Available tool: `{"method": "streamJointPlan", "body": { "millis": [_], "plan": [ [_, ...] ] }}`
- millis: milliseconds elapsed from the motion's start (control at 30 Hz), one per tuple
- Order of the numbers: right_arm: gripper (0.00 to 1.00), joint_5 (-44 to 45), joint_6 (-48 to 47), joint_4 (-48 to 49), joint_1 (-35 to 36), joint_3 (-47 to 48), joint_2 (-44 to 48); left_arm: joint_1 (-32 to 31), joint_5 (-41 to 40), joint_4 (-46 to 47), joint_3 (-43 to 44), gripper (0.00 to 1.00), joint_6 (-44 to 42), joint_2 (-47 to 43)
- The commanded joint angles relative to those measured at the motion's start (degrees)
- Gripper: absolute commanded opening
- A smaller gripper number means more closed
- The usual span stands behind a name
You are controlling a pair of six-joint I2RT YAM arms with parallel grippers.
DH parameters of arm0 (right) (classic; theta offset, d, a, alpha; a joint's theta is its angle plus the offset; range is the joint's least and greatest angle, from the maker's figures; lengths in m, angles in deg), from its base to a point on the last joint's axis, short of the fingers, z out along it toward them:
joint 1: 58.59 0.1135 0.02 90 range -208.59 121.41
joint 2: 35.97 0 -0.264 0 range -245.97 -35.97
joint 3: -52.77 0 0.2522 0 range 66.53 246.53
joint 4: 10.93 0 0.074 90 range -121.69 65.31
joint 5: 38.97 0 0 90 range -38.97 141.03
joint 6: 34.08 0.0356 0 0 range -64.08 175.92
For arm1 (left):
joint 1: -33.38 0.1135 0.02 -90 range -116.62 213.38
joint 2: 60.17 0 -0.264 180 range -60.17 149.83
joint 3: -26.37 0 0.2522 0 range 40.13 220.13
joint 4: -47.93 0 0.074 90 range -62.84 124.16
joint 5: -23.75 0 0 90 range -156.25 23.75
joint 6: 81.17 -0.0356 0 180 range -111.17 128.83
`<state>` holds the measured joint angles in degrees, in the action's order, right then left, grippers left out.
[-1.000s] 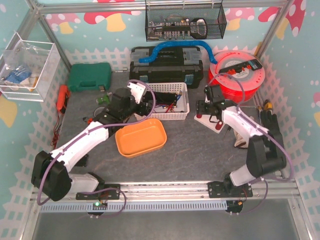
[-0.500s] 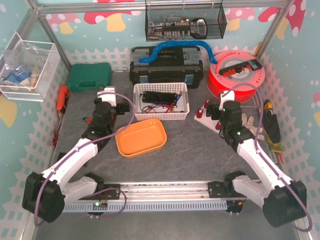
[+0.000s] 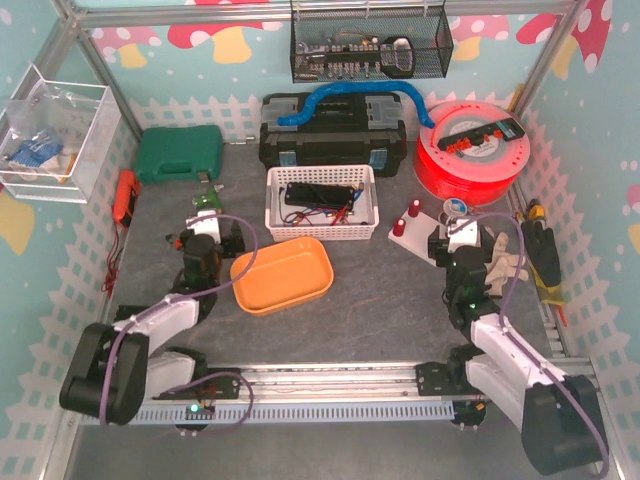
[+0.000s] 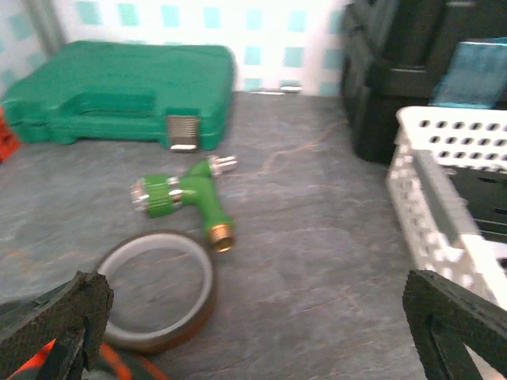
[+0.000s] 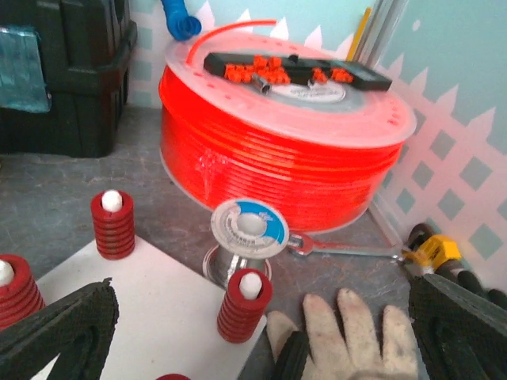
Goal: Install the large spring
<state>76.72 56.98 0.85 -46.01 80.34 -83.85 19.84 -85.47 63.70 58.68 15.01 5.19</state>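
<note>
Right tool (image 5: 260, 321) wide open, gripping nothing, red spring (image 5: 242, 310) upright on white board (image 5: 154, 313) just ahead

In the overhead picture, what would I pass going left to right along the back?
Clear plastic box → green case → black toolbox → red spool.

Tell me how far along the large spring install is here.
Done, apparently: red springs sit over white pegs on the white board, with the widest spring at the right wrist view's left edge. In hand: nothing; the left pincer and right pincer are open and empty. Left: probably nothing, though the frame cuts off whether that widest one is fully seated.
</note>
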Motion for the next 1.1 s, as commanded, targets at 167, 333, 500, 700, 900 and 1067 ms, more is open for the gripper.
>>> {"method": "streamJointPlan", "body": {
  "millis": [167,333,500,700,900,1067],
  "plan": [
    [0.99,-5.45,2.22,23.56,-3.32,-5.62,-14.32,1.49,15.89,22.08,2.29,0.99,-5.02,16.31],
    [0.99,-8.40,-0.08,32.40,-5.88,-1.59,-25.52,2.20,5.47,31.34,-0.68,0.99,-7.74,16.92],
    [0.99,-12.61,-1.03,37.53,-8.64,1.61,-32.48,5.44,9.83,36.36,-2.80,0.99,-6.18,18.48],
    [0.99,-15.13,0.52,41.30,-10.89,1.40,-36.78,9.43,15.93,33.69,-0.56,0.99,-3.07,20.39],
    [0.99,-18.17,0.03,49.71,-11.70,-2.13,-39.19,10.38,15.49,44.80,-6.13,0.99,-1.68,22.13],
    [0.99,-18.14,0.08,48.95,-11.79,-1.90,-39.05,10.39,16.67,43.42,-5.35,0.99,-2.14,22.13]
  ]
}}
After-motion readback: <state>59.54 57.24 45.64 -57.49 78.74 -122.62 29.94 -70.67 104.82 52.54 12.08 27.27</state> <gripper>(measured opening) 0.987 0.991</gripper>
